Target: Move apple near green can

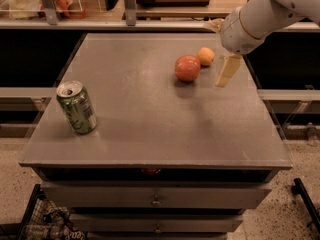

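Note:
The apple (187, 68) is a round reddish-pink fruit on the far right part of the grey table (150, 129). The green can (76, 107) stands near the table's front left edge, silver top and pull-tab up, far from the apple. My gripper (227, 70) hangs from the white arm (255, 19) at the upper right. It is just right of the apple, a little above the table top, and holds nothing that shows.
A smaller orange-yellow fruit (205, 56) lies right behind the apple, touching or nearly touching it. A shelf (150, 21) with bags and boxes runs behind the table. Drawers (155, 199) sit under the table front, with a wire basket (45, 224) at the lower left.

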Robot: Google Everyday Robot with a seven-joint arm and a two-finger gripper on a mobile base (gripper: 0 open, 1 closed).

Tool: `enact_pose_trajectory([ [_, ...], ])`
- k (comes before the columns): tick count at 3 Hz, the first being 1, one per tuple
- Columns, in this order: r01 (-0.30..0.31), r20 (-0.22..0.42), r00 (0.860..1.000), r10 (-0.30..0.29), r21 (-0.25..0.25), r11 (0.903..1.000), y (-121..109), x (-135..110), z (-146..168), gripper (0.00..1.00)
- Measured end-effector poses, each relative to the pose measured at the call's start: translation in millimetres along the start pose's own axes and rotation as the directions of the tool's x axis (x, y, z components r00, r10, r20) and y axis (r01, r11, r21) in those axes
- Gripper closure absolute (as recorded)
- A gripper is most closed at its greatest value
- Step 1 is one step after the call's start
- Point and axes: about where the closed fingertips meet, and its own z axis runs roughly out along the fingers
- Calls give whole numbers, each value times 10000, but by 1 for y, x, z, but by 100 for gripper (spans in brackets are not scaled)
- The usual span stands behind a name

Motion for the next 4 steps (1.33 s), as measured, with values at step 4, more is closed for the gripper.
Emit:
enact_pose_trajectory([
  [4,622,912,9944,-536,-936,9937,-18,-17,73,19],
])
